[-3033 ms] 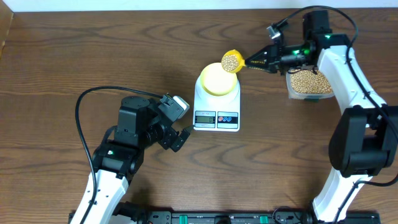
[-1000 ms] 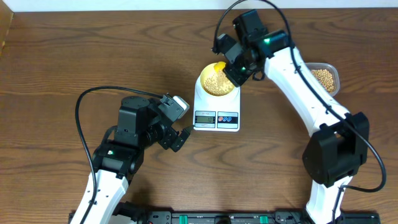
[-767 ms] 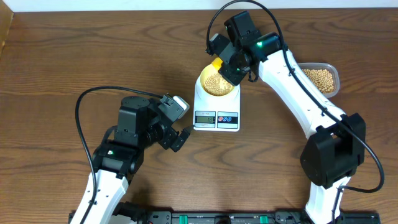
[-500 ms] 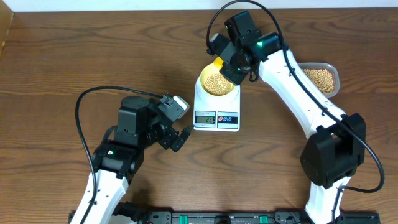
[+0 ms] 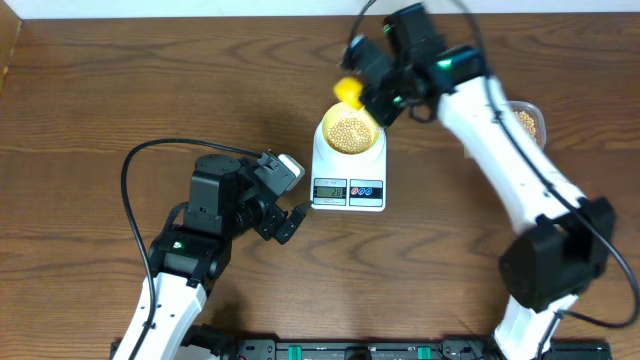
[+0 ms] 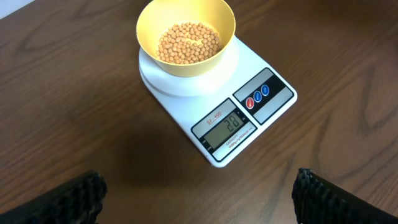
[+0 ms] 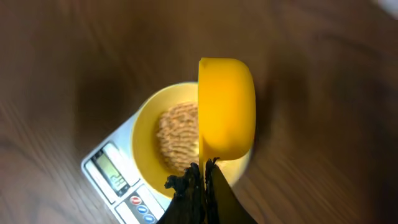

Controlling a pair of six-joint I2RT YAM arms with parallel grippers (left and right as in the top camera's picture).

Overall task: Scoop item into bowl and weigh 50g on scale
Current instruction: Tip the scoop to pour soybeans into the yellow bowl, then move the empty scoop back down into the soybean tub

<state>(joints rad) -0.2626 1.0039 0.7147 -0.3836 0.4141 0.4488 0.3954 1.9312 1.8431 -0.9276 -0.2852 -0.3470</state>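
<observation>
My right fingers (image 7: 219, 203) pressed together, pinching handle of yellow scoop (image 7: 227, 106). Scoop tipped on its side, above far rim of pale-yellow bowl (image 6: 227, 25). Bowl sits on white scale (image 6: 186, 112), near middle of tabletop's (image 5: 100, 80) far edge. Soybeans (image 6: 186, 42) heaped in bowl's bottom. My left fingers (image 6: 68, 202) spread wide, empty, toward near-left of scale, apart from it. Clear tub (image 5: 530, 118) at far right, mostly hidden behind my right arm.
</observation>
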